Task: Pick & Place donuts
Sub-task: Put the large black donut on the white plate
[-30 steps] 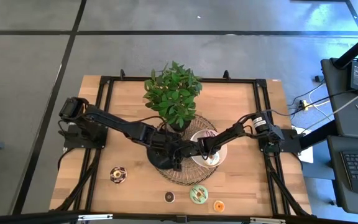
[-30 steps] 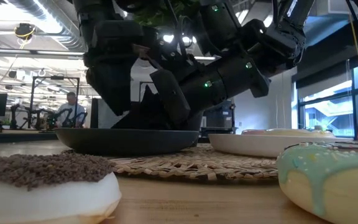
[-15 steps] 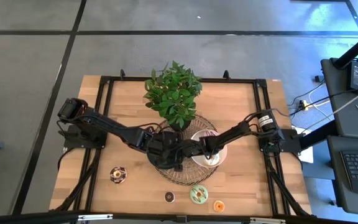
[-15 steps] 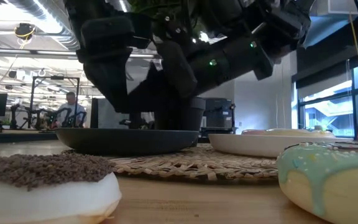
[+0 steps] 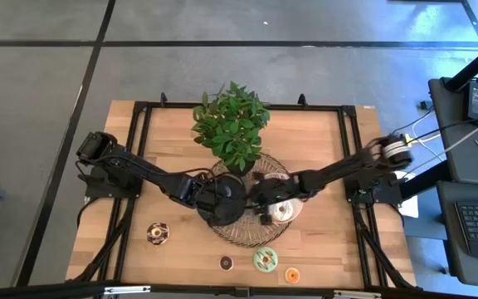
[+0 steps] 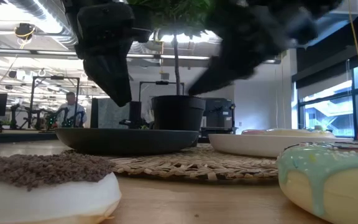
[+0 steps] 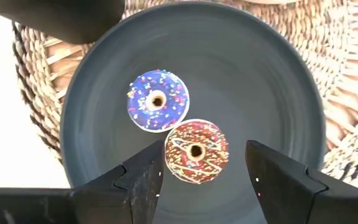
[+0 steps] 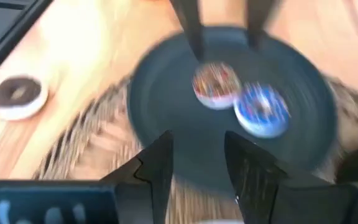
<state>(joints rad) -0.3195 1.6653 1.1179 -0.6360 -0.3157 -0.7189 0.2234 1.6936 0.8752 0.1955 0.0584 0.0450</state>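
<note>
Left wrist view: your left claw point(image 7: 201, 171) is hanging open over the brown sprinkled ring donut point(image 7: 196, 151); likely light, rigid—pinch across its ring. Right claw point(image 8: 197, 158) is gaping.

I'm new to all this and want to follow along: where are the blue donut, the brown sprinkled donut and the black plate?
blue donut point(image 7: 158, 101): left wrist view, on its icing beside the hole.
brown sprinkled donut point(image 7: 196, 151): left wrist view, on its iced ring.
black plate point(image 7: 266, 93): left wrist view, on its bare inner surface.
</note>
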